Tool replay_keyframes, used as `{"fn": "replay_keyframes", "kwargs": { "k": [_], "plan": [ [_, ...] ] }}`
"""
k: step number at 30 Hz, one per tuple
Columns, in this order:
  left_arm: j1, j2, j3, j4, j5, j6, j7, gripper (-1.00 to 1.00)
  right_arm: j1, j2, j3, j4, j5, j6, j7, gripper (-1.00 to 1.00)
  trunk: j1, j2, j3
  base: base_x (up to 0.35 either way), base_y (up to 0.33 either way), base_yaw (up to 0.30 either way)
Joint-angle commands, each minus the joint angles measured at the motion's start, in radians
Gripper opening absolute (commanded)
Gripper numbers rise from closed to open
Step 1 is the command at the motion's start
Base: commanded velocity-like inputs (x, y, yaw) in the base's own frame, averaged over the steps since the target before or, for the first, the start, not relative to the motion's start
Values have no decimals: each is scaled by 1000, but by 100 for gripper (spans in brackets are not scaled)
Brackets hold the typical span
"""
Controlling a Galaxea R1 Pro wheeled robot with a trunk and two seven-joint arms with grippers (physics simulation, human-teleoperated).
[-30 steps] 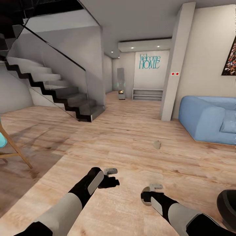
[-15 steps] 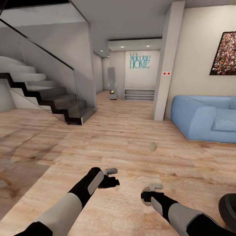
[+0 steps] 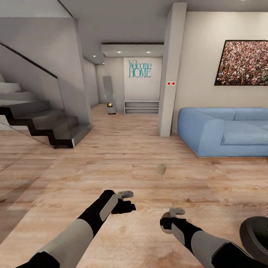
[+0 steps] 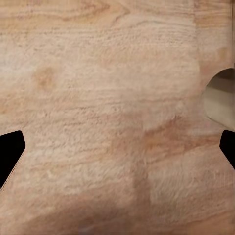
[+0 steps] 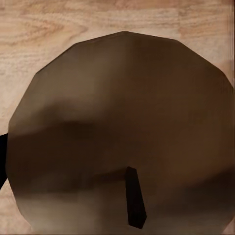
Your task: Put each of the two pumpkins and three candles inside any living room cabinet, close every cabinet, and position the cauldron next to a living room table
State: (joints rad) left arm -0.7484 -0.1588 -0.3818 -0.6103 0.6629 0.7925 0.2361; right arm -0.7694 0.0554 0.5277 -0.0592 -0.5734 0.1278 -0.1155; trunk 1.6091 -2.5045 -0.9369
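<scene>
**Status: right hand on a candle, left hand free, out on open floor**

- Right gripper (image 3: 168, 223): closed around a candle (image 5: 122, 127). In the right wrist view its round top sits hard up against the camera, dark wick (image 5: 135, 203) showing and wood floor (image 5: 44, 29) behind it. One dark fingertip (image 5: 2, 159) sits at the candle's rim; the other finger is hidden behind the candle.
- Left gripper (image 3: 126, 206): released and holding nothing. In the left wrist view the two black fingertips (image 4: 10, 152) sit at opposite edges, wide apart, with bare floor planks between them. There is a pale beige shape (image 4: 220, 98) at the frame edge; I can't tell what it is.
- Second candle (image 3: 160, 169): upright on the floor at about 12 o'clock from my grippers, well apart from both and in open floor.
- Cauldron (image 3: 256, 238): on the floor at about 4 o'clock in the head view, near my right forearm and cut off by the frame edge.
- Surroundings in the head view: blue sofa (image 3: 223, 130) at 2 o'clock against the wall, with a framed picture (image 3: 243, 62) above it. A white pillar (image 3: 169, 70) stands at 12–1 o'clock. Behind it a hallway ends at a "Welcome HOME" sign (image 3: 140, 69) over a low shelf unit (image 3: 141, 107). The staircase (image 3: 41, 123) with its glass balustrade is at 10 o'clock.
</scene>
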Motion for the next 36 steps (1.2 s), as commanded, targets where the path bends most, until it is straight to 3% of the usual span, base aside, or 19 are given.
{"fn": "replay_keyframes", "kwargs": {
  "k": [1, 36],
  "plan": [
    [-1, 1, -3, -2, 11, 2, 9, 100, -1, 1, 9, -2, -6, 6, -6, -100, 0, 0, -1, 314, 89, -295],
    [0, -10, -5, 0, 11, 2, 9, 100, -1, 0, 9, -2, -6, 6, -6, -100, 0, 0, -1, 318, 80, -295]
  ]
}}
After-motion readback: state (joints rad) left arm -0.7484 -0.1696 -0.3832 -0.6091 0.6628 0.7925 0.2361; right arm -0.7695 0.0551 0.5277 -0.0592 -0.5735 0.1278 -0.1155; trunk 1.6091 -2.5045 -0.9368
